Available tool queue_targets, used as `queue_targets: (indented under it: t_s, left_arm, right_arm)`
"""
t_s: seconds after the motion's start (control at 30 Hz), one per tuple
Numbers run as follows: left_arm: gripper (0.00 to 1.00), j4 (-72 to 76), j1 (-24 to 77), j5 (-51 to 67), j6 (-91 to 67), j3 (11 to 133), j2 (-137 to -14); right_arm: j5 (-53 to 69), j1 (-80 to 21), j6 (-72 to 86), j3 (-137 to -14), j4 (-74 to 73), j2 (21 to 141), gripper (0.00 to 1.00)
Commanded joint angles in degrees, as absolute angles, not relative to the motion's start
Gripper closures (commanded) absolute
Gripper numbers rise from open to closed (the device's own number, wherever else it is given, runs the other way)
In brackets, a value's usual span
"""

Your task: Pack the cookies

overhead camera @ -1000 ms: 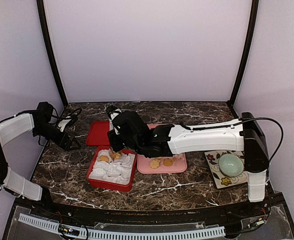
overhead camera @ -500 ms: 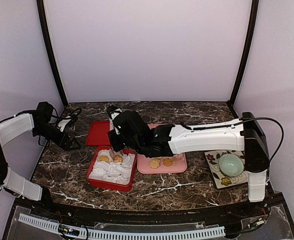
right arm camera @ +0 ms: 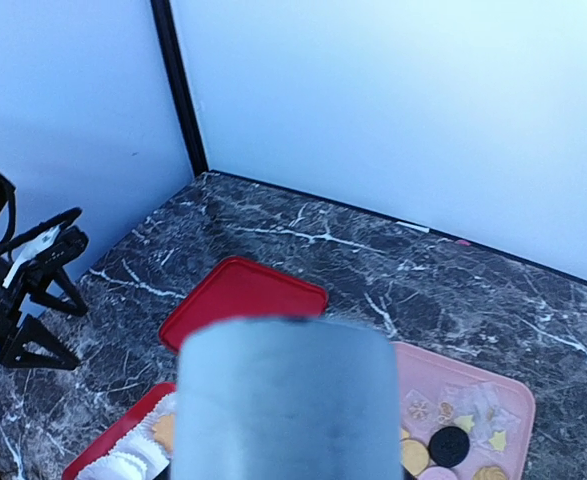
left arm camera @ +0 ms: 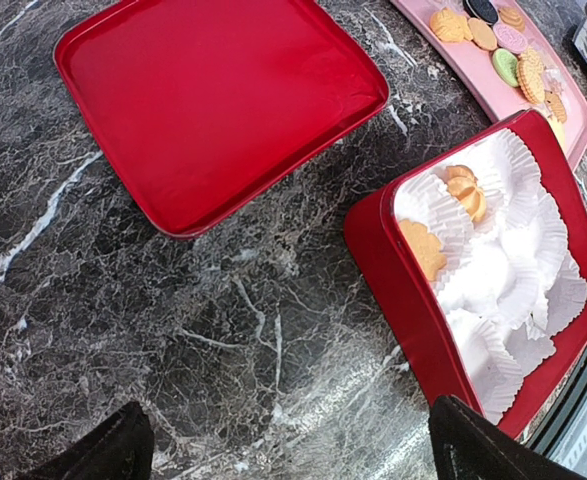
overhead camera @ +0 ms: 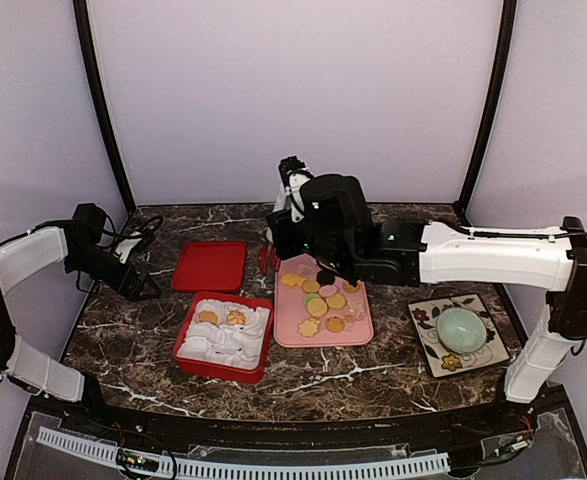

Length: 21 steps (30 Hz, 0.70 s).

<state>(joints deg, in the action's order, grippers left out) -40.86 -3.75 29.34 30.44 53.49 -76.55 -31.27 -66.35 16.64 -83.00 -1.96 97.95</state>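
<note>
Progress check, cookie packing.

- Most of the cookies (overhead camera: 316, 307) lay on the pink tray (overhead camera: 358, 335) at centre frame in the top view. They were roughly ten pieces, mainly golden, with one black round, a greenish one and a pinkish one among them.
- Two golden ones sat in the white paper cups (left arm camera: 493, 290) at the far end of the red box (overhead camera: 218, 370), just left of the tray. Every other cup that showed was empty.
- The red lid (overhead camera: 210, 265) lay flat on the table (overhead camera: 393, 375), behind the box and apart from it.

Judgement: early stage. Two were packed and the bulk was left to move. The lid will presumably go on last.

Right gripper (overhead camera: 323, 272) hung over the far half of the tray, above the cookies. Its fingers were hidden under the wrist in the top view. In its own camera a blurred grey shape covered the lower middle. I could not tell how wide the jaws stood or whether they held anything.

Left gripper (left arm camera: 293, 455) was parked at the left edge of the top view. Its jaws were spread fully wide and empty over bare marble, near the lid.
</note>
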Motion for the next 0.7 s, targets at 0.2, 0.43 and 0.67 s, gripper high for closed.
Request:
queue_targets:
  t_s: [0.2, 0.43, 0.67]
  left_arm:
    - [0.01, -42.54, -4.13, 29.53, 30.83, 53.83, -74.62]
    - [0.01, -43.01, -4.13, 29.61, 30.59, 54.47, -74.49]
    - [0.01, -43.24, -4.13, 29.44, 30.68, 54.44, -74.00]
  right_arm:
    - [-38.35, -62.85, 21.63, -68.65, -1.39, 91.82, 0.67]
    - [-39.30, -62.67, 23.20, -66.43, -0.73, 91.78, 0.64]
    - [-38.85, -62.58, 23.44, -66.42, -0.53, 91.80, 0.58]
